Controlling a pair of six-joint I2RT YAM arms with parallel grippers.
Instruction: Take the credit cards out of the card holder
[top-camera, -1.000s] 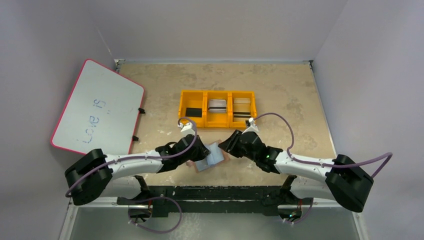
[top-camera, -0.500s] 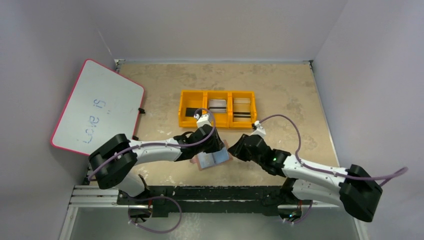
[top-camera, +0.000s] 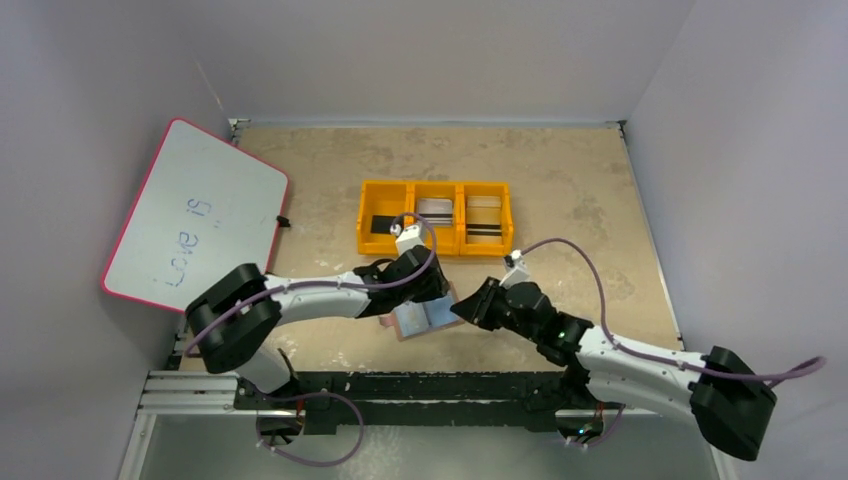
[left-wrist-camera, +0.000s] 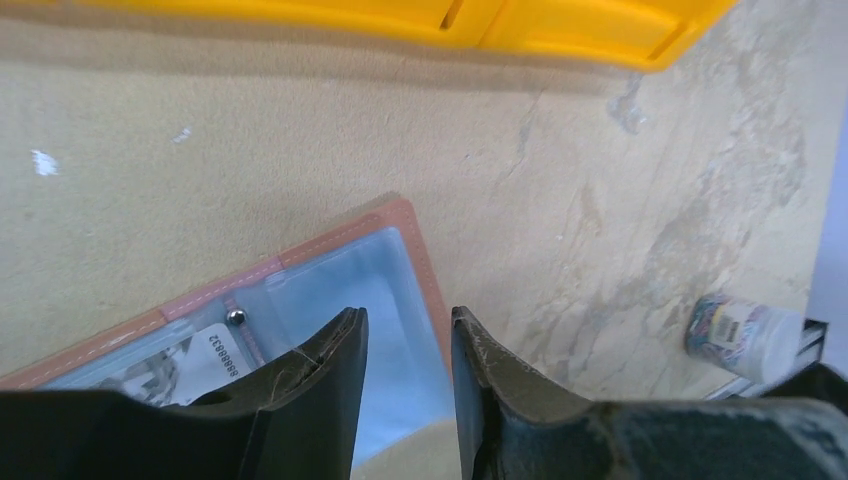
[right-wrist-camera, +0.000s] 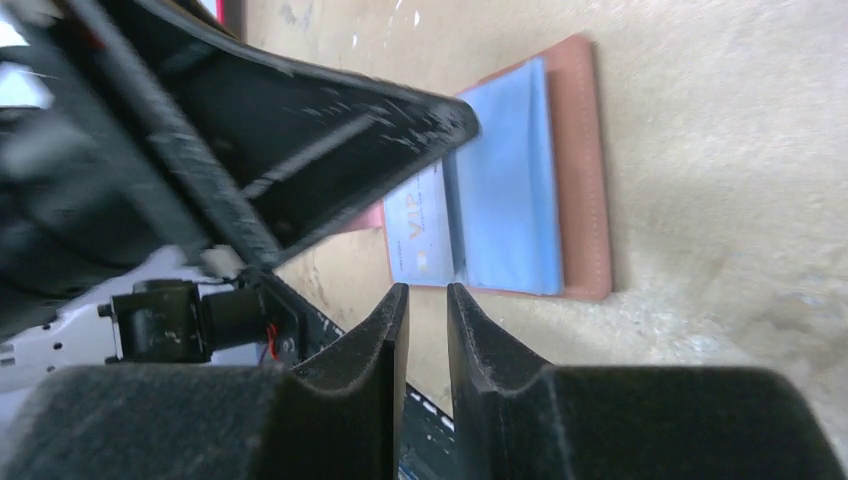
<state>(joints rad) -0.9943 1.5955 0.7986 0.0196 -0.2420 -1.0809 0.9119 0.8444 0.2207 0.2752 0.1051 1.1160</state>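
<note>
light: bright, even, from overhead | shadows: soft, faint on bench (top-camera: 560, 180) | top view: sharp | wrist views: near fingers (right-wrist-camera: 385, 345) out of focus, right wrist smeared upper left
</note>
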